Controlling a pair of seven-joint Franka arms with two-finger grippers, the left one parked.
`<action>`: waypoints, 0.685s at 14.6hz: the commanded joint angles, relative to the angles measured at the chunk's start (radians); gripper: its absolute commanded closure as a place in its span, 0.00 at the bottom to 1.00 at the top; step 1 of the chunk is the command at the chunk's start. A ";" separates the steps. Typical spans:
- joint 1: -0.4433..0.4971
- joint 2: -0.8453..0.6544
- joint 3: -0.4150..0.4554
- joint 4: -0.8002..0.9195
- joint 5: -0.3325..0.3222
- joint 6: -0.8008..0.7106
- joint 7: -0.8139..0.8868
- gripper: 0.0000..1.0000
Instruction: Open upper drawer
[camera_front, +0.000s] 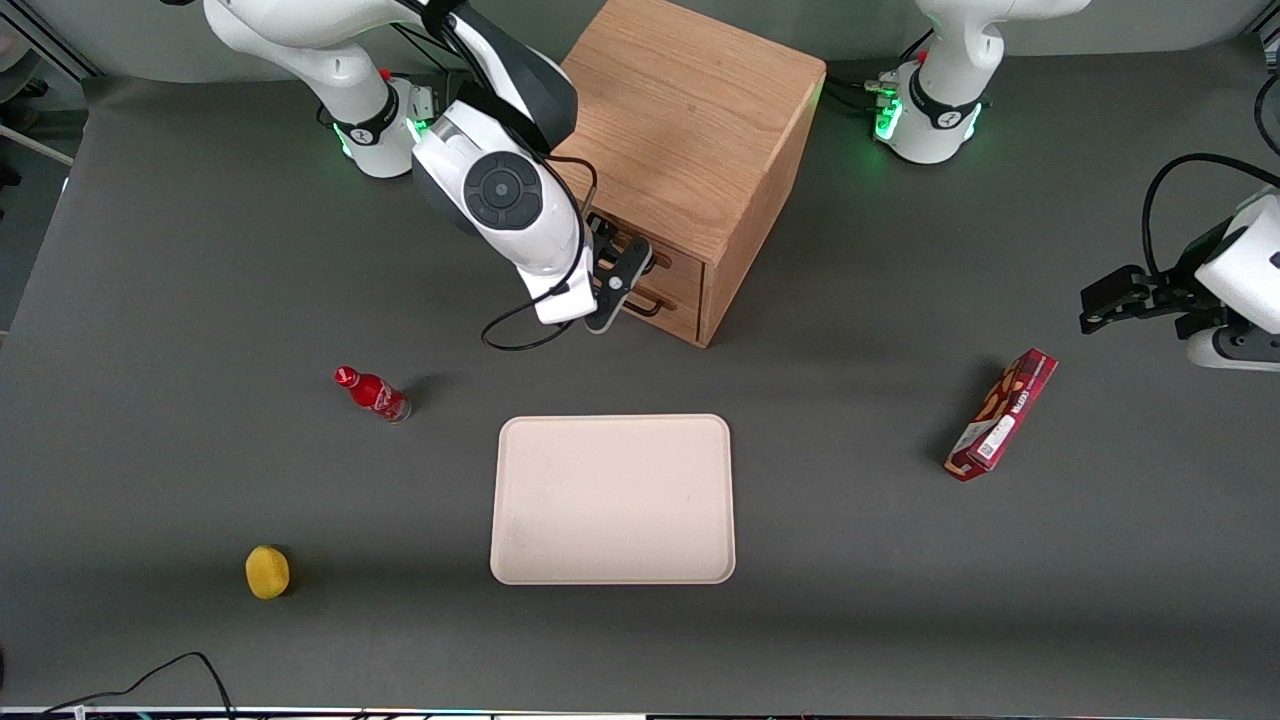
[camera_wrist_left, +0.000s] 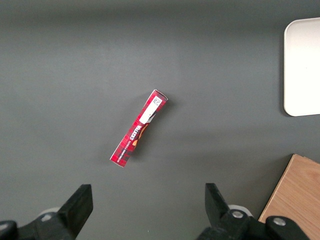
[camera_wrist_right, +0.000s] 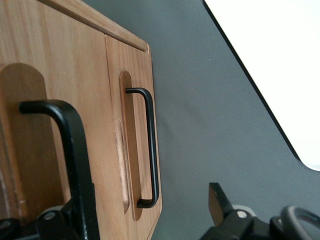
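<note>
Oak cabinet (camera_front: 690, 130) stands on the grey table (camera_front: 150, 300), between the two arm bases, its drawer face turned toward the front camera and angled toward the working arm's end.

Upper drawer (camera_wrist_right: 55, 150) sits flush in the cabinet, closed. Its black bar handle (camera_wrist_right: 70, 150) fills the near field of the right wrist view. The lower drawer (camera_wrist_right: 131, 70), also closed, shows just beside it with its own thin black handle (camera_wrist_right: 150, 145).

Gripper (camera_front: 618, 262) is right at the drawer face, level with the upper drawer. Fingers spread apart, nothing pinched: one finger (camera_wrist_right: 220, 202) stands clear over the table, while the other stands in front of the drawer face. Whether any pad touches the bar, cannot tell.

Elsewhere on the table:
- cream tray (camera_front: 612, 498), nearer the front camera than the cabinet
- red bottle (camera_front: 373, 393), lying tilted, toward the working arm's end, well apart from the tray
- yellow fruit (camera_front: 267, 571), nearer the camera than the bottle
- red snack box (camera_front: 1002, 414), toward the parked arm's end, also seen from the left wrist view (camera_wrist_left: 139, 128) on bare table

A black cable (camera_front: 520, 330) loops from the wrist back to the gripper, above the table
</note>
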 joint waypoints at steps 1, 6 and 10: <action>0.001 0.004 -0.004 -0.003 -0.020 0.018 -0.016 0.00; -0.007 0.039 -0.016 0.045 -0.020 0.018 -0.029 0.00; -0.010 0.061 -0.021 0.079 -0.046 0.015 -0.029 0.00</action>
